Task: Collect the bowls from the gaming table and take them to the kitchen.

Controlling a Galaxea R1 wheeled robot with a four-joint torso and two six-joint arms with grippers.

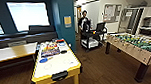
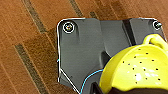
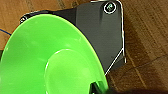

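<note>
A yellow bowl [image 2: 136,70] with small holes looms large in the left wrist view, held above the wooden floor with my left gripper [image 2: 120,90] shut on its rim. In the right wrist view a bright green bowl [image 3: 50,57] hangs over the same floor, my right gripper [image 3: 98,88] shut on its edge. The gaming table [image 1: 58,64], white-topped with yellow edges, stands ahead to the left in the head view. The kitchen is partly in view at the far right.
A flat blue paddle [image 1: 43,60] and colourful boxes [image 1: 50,50] lie on the gaming table. A foosball table [image 1: 135,45] stands to the right. A person [image 1: 84,20] stands behind a dark cart [image 1: 92,37] at the back. A teal wall corner [image 1: 65,20] and benches [image 1: 13,52] lie left.
</note>
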